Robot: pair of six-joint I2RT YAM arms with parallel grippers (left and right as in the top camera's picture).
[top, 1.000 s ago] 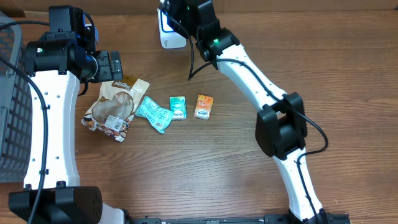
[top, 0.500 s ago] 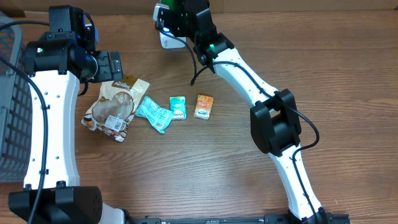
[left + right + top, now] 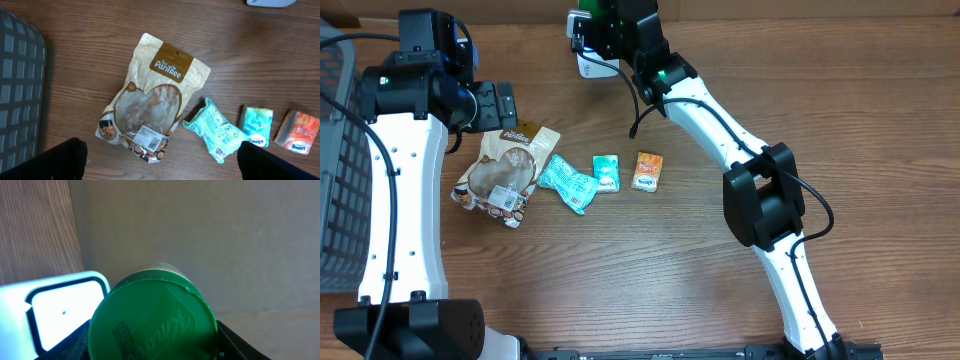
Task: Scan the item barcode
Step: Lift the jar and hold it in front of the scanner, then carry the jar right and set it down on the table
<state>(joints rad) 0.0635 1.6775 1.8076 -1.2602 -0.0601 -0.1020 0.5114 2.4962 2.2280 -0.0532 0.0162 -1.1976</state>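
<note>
Right wrist: right gripper (image 3: 150, 339) clamps a green-lidded container (image 3: 152, 307) beside the white scanner (image 3: 60, 311), probably presenting its barcode; left gripper (image 3: 162, 162), jaws apart, hovers over the snack pouch (image 3: 150, 95).

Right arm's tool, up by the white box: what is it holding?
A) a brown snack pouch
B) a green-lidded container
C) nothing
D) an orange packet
B: in the right wrist view a green-lidded container sits gripped in the right tool beside the white scanner, while the brown pouch and orange packet lie on the table.
</note>
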